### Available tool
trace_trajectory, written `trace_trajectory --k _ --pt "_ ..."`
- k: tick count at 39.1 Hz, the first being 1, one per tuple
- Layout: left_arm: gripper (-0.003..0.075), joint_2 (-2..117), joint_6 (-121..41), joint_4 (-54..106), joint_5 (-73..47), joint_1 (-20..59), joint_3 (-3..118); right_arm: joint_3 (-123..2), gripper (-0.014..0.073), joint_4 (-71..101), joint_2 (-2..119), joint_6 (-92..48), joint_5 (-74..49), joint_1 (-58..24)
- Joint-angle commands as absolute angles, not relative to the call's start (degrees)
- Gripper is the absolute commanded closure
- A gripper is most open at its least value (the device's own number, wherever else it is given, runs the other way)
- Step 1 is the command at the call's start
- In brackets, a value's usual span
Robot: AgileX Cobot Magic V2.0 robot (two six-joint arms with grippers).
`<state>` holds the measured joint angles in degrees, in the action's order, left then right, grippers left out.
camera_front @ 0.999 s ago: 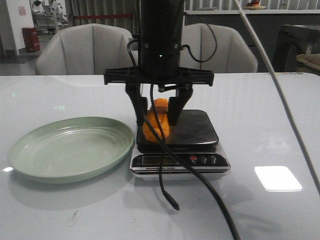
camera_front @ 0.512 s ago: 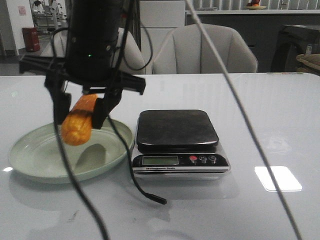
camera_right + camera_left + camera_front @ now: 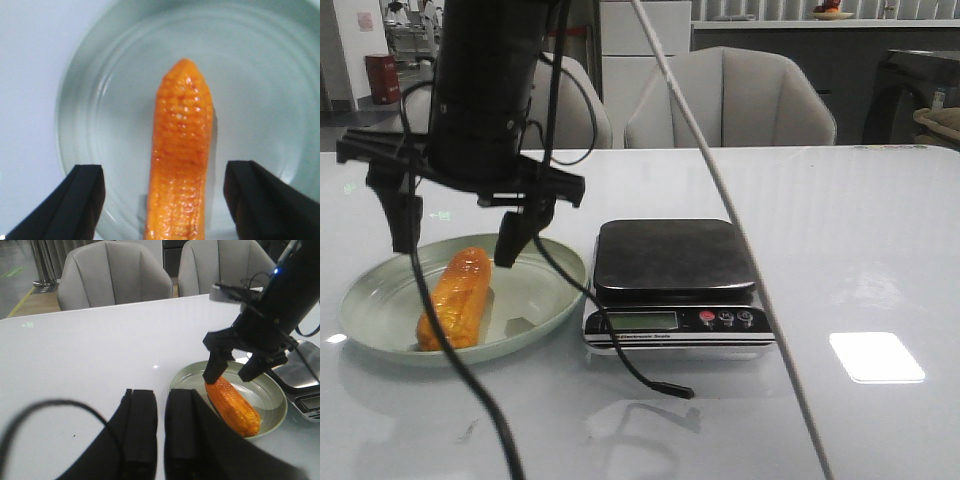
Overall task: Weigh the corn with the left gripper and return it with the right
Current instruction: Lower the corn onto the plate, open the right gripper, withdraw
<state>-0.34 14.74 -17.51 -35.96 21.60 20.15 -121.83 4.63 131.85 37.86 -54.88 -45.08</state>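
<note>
corn [image 3: 456, 298] lies flat in the green plate [image 3: 556, 290] at the lower left of the front view, one end toward the camera, the other pointing back toward the middle of the plate. directly above it hangs the right gripper [image 3: 457, 232], its two black fingers spread wide and clear of the cob, gripping nothing. black cables trail down from that arm across the plate and the white desk [image 3: 840, 250]. just right of the plate stands the scale [image 3: 675, 282], its dark platform bare, display and buttons facing the camera.

from the left wrist view, the left gripper [image 3: 158, 432] fills the bottom centre, its two dark fingers drawn almost together with only a thin gap and nothing between them. further off, at the right of this frame, the right gripper [image 3: 234, 372] stands over the plate [image 3: 274, 412] with its fingers apart, and the corn [image 3: 232, 406] rests below them. the scale [image 3: 299, 381] shows at the right edge.

in the right wrist view the corn [image 3: 182, 155] runs up the middle of the frame, glossy, inside the plate [image 3: 260, 75], with the right gripper [image 3: 167, 200] fingers well apart on either side of it.
</note>
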Motion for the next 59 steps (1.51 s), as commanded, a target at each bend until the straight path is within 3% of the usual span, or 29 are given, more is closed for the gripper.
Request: trace_trajectory --k 1,15,21,32,48,59 --pt "0.0577 -0.1 15.3 -18.2 -32.3 21.7 21.6 -125.0 -0.0001 3.9 123.9 33.4 -53.9 -43.5" --pt "0.0577 -0.1 15.3 -18.2 -32.3 21.7 21.6 -123.3 -0.0001 3.9 113.0 13.4 -68.2 -32.3" --pt "0.0577 -0.1 15.3 -18.2 -32.3 21.7 21.6 -118.1 -0.0001 3.9 108.1 7.9 -68.9 -30.1" --pt "0.0577 -0.1 15.3 -18.2 -32.4 21.7 21.6 -98.0 -0.0001 3.9 91.3 3.2 -58.6 -26.3" --pt "0.0577 -0.1 15.3 -18.1 -32.4 21.7 21.6 -64.2 -0.0001 3.8 59.3 0.8 -43.2 -19.1" --pt "0.0577 -0.1 15.3 -18.1 -32.4 21.7 21.6 -45.5 -0.0001 3.5 34.4 0.8 -32.0 -18.8"
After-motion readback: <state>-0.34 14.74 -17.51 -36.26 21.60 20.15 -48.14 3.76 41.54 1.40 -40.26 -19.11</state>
